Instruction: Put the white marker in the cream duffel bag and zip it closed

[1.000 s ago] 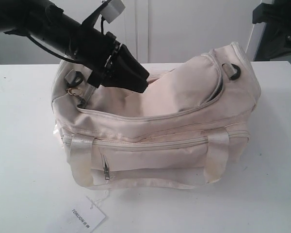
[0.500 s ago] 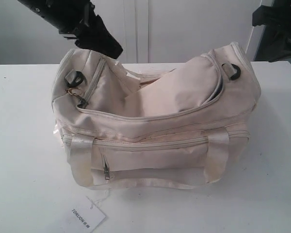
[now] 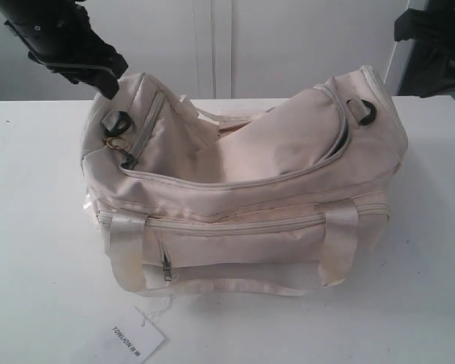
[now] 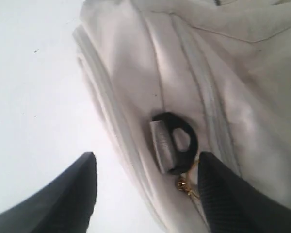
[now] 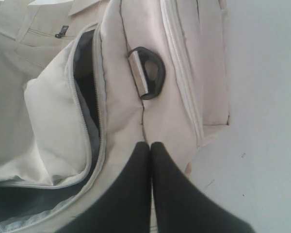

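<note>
Exterior: the soft cream fabric duffel bag (image 3: 243,189) sits mid-frame on a white table (image 3: 38,265), with the left gripper (image 3: 106,76) at upper left. Left wrist alone shows its jaws wide and empty, framing a black strap ring (image 4: 177,143). Right wrist alone shows the right gripper (image 5: 150,145), pinched together and empty, beside the bag's gaping zip (image 5: 89,73).

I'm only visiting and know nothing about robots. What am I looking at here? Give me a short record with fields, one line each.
Bag: cream duffel bag resting on the white table
Top zip: wide open along the bag's whole top, dark gap showing
Marker: white marker not visible in any view
Left arm: left gripper open, holding nothing, near the black strap ring at the bag's left end
Right arm: right gripper shut, holding nothing, over the bag's right end
Loose item: paper tag printed TONIJON, on the table in front of the bag
</note>
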Robot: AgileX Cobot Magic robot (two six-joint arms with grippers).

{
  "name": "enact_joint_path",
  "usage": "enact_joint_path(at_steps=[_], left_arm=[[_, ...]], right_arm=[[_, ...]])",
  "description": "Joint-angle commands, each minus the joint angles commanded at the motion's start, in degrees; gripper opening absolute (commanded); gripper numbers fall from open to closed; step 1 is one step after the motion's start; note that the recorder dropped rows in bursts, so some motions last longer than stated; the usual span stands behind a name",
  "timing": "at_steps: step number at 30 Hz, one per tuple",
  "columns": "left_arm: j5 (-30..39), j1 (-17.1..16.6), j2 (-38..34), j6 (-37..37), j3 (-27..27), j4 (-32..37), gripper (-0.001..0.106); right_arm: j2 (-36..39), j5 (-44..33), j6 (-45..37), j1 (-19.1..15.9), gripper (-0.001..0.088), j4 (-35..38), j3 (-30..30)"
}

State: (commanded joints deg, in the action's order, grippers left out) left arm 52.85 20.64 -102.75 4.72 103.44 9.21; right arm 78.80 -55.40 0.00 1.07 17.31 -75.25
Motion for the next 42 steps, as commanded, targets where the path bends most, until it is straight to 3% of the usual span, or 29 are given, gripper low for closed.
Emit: enact_joint_path(at_steps=[3, 17, 22, 25, 32, 42], left_arm=[[-0.11, 0.0, -0.95, 1.86, -0.1, 1.78, 0.064], [0.5, -0.26, -5.31, 2.99, -0.1, -1.91, 0.064], [-0.23, -2.76, -5.92, 1.48, -0.1, -9.21, 0.064], [0.5, -4.63, -5.92, -1.3, -0.1, -14.86, 0.052], [2.5, -5.72, -5.92, -3.58, -0.1, -17.55, 0.002], [1.83, -7.27, -5.92, -11.14, -0.1, -35.06, 0.0]], right_arm=[[0.0, 0.12, 0.0, 0.0, 0.0, 0.0, 0.0], [0.0, 0.12, 0.0, 0.0, 0.0, 0.0, 0.0], [0.0, 0.12, 0.0, 0.0, 0.0, 0.0, 0.0], [0.12, 0.13, 0.0, 0.0, 0.0, 0.0, 0.0], [0.31, 0.25, 0.0, 0.0, 0.0, 0.0, 0.0], [0.24, 0.01, 0.0, 0.0, 0.0, 0.0, 0.0]])
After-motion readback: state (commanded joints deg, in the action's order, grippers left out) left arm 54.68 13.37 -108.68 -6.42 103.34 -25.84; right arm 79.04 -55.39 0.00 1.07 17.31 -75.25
